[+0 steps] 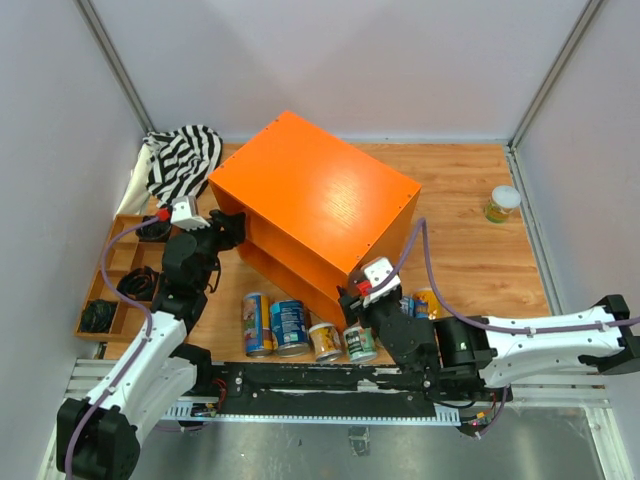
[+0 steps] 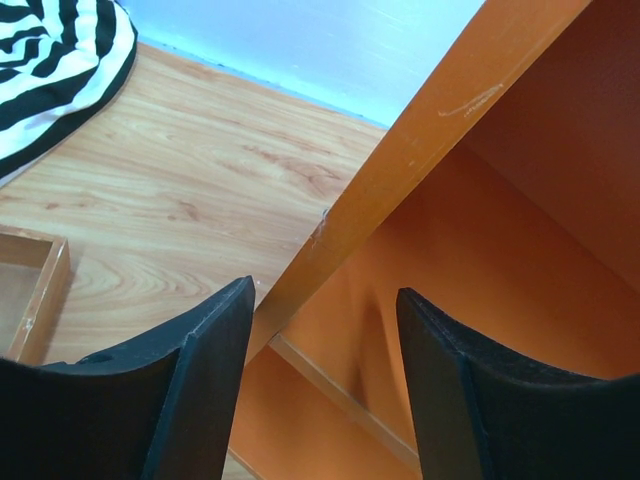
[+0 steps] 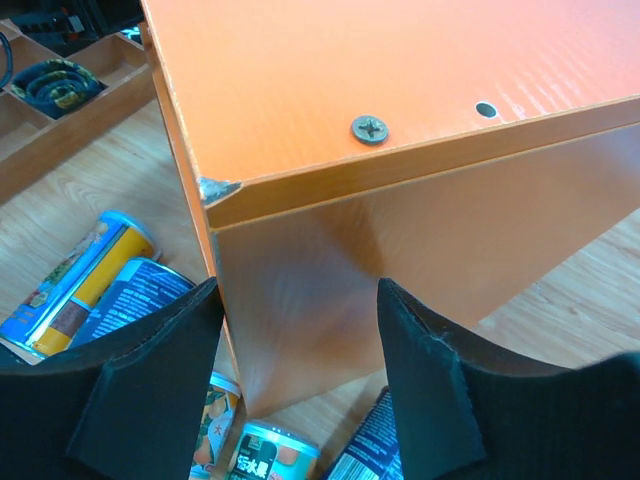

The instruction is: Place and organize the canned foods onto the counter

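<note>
The orange counter [image 1: 310, 200] stands mid-table with its open front facing the arms. A row of cans lies before it: a tall yellow-and-blue one [image 1: 257, 323], a wide blue one [image 1: 289, 326], a small yellow one [image 1: 325, 341] and a green one [image 1: 359, 343]. A small jar [image 1: 502, 204] stands alone at the far right. My left gripper [image 1: 225, 228] is open at the counter's left front corner, its jaws either side of the side wall's edge [image 2: 400, 170]. My right gripper [image 1: 355, 295] is open over the right front corner [image 3: 215, 190], with cans [image 3: 270, 455] below it.
A brown compartment tray [image 1: 105, 290] holding dark coiled items runs along the left edge. A black-and-white striped cloth [image 1: 185, 155] lies behind it at the back left. More cans [image 1: 425, 300] are partly hidden by the right arm. Grey walls close in the table.
</note>
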Action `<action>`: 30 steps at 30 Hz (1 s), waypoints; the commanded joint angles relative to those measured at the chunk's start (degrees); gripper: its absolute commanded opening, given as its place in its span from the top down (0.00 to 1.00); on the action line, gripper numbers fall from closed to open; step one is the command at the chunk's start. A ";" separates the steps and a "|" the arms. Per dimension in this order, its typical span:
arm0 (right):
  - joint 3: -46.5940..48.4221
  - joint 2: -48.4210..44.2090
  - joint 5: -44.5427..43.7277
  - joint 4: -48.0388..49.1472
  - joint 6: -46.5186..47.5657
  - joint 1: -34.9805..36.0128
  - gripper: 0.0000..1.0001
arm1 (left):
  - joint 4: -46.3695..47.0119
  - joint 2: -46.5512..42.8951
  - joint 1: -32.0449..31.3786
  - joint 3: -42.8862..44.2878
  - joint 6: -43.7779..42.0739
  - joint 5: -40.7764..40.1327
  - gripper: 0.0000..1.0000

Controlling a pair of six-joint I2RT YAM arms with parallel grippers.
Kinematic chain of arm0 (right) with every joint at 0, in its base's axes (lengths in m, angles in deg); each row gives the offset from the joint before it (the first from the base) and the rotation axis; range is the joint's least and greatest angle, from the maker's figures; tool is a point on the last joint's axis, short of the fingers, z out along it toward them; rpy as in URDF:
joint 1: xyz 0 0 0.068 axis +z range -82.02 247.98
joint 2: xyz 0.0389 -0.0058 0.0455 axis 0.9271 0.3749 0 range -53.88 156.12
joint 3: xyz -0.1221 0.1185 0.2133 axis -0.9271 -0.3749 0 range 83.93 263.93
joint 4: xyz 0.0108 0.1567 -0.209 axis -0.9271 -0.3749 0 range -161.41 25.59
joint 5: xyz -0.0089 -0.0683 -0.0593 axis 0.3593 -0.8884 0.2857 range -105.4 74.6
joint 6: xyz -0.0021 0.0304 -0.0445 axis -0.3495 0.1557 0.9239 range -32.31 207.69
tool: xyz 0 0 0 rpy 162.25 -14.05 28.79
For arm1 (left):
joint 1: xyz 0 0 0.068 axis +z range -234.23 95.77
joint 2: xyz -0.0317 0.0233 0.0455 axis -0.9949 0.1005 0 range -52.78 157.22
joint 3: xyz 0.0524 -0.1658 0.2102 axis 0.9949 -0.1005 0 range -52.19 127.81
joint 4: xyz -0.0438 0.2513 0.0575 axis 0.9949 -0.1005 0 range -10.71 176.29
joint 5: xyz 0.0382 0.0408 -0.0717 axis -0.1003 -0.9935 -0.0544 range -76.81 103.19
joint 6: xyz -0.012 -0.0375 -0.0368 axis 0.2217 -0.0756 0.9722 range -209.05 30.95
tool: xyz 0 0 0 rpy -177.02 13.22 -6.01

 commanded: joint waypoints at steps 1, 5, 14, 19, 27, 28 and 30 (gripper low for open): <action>-2.64 -2.90 2.30 5.40 3.41 -4.28 0.40 | 3.90 1.39 -0.51 -0.32 -0.94 -0.29 0.40; -3.23 -3.51 6.55 5.87 3.49 -8.70 0.47 | 6.69 5.43 -0.52 0.81 -0.99 -0.25 0.49; -3.83 -3.63 15.32 7.23 3.46 -19.17 0.56 | 12.48 14.81 -0.52 4.70 -2.26 1.85 0.55; -3.52 -2.00 22.33 8.24 2.97 -26.94 0.59 | 14.81 21.33 -0.53 9.09 -3.70 3.82 0.55; -1.59 2.61 31.14 10.56 2.07 -38.70 0.60 | 17.24 31.64 -0.57 16.65 -4.42 7.03 0.56; -1.37 3.14 32.13 10.72 1.94 -40.35 0.60 | 17.55 32.70 -0.58 17.39 -4.32 7.45 0.56; -0.93 4.15 34.60 10.90 1.26 -44.28 0.60 | 17.89 34.38 -0.70 18.64 -3.79 8.19 0.58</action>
